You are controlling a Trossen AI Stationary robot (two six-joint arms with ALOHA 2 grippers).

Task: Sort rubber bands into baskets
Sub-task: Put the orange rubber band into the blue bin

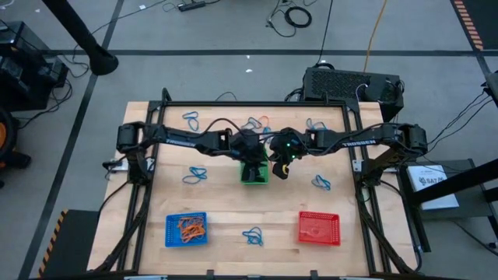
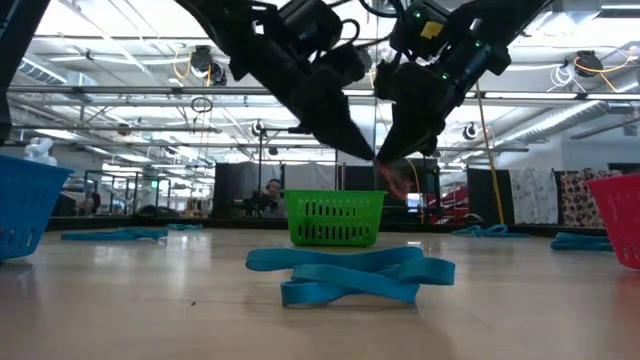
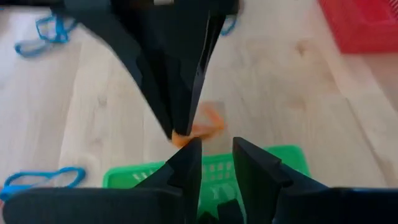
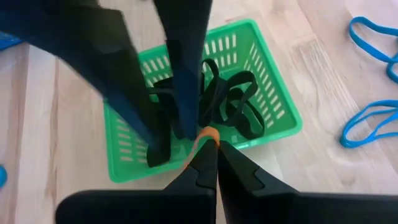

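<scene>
My right gripper [image 4: 211, 148] is shut on an orange rubber band [image 3: 203, 126] just above the green basket [image 1: 254, 173] at the table's middle. The basket holds several black bands [image 4: 231, 99]. My left gripper [image 3: 214, 148] is open and faces the right one over the same basket; its fingers [image 4: 185, 93] stand close to the orange band, and I cannot tell whether they touch it. In the low view both grippers meet above the basket's right end [image 2: 383, 162]. My right gripper pinches the orange band between its two fingertips, at one end of the loop [image 4: 209, 132]. The fingers slant down toward the basket. The rest of the band hangs slack below the tips [image 3: 208, 123], lifted clear of table and basket.
A blue basket [image 1: 186, 229] with orange bands stands at the near left, a red basket [image 1: 319, 227] at the near right. Blue bands lie scattered on the table [image 1: 194, 175] [image 1: 321, 183] [image 1: 253, 236] [image 1: 191, 119]. A black frame [image 1: 148, 194] runs along the table's sides.
</scene>
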